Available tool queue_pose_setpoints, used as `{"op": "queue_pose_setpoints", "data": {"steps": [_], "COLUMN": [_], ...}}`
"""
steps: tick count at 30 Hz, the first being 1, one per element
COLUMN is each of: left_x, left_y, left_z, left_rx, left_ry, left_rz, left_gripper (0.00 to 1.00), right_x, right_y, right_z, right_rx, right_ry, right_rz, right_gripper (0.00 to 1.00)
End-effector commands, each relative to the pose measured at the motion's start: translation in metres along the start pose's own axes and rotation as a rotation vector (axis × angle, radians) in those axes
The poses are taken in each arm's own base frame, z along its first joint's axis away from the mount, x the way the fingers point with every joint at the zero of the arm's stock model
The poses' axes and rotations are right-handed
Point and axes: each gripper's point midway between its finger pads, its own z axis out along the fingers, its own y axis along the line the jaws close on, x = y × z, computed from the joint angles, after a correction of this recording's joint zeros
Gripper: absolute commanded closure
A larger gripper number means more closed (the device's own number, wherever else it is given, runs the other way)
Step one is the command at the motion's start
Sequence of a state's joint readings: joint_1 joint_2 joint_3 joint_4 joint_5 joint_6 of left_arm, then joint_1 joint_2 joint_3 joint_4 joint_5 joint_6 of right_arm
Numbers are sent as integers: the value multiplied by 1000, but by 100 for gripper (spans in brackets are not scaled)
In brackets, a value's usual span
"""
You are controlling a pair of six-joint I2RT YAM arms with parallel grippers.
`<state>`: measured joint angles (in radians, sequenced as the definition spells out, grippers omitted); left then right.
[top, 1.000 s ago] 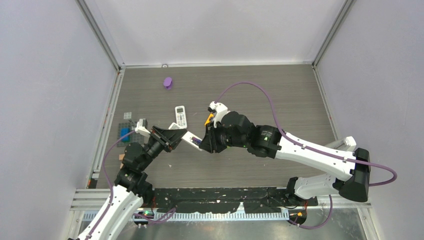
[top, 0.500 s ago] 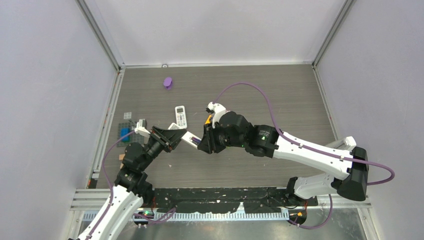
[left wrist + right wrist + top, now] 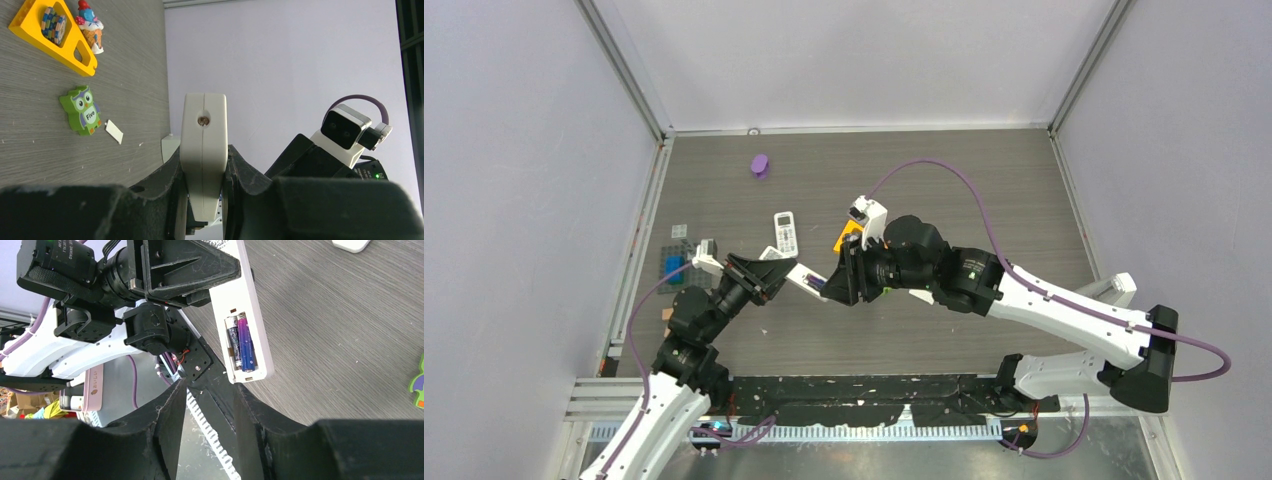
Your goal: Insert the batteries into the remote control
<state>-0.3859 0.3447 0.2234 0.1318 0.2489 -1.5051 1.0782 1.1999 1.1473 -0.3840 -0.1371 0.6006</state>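
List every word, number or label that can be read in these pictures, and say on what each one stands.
"Five": on the green owl block.
Print on the two batteries in the held remote: too blurred to read.
Button labels on the table remote: too small to read.
Print on the left arm's black motor casing: too small to read for certain.
Nothing else can be read.

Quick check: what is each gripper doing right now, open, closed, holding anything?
Left gripper: closed on the remote control, holding it off the table.
Right gripper: open, nothing between its fingers.
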Motion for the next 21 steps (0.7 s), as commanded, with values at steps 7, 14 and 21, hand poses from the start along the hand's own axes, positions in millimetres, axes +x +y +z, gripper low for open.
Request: {"op": "queue_pose_setpoints", "data": {"steps": [7, 14, 21], "left_x": [-1, 0, 0], "left_y": [-11, -11, -12], "left_z": [-2, -2, -2], "left_rx": [38, 43, 47], "left_ry": [-8, -1, 1], "left_rz": [30, 31, 35], "left_gripper": [100, 100, 100], "right_x": [-7, -7, -8], "right_y": [-4, -10, -15], "right_z": [12, 19, 20], "right_rx": [17, 44, 69], "right_ry": [-20, -21, -28], "right_rz": [-3, -1, 3], "right_gripper": [69, 72, 72]}}
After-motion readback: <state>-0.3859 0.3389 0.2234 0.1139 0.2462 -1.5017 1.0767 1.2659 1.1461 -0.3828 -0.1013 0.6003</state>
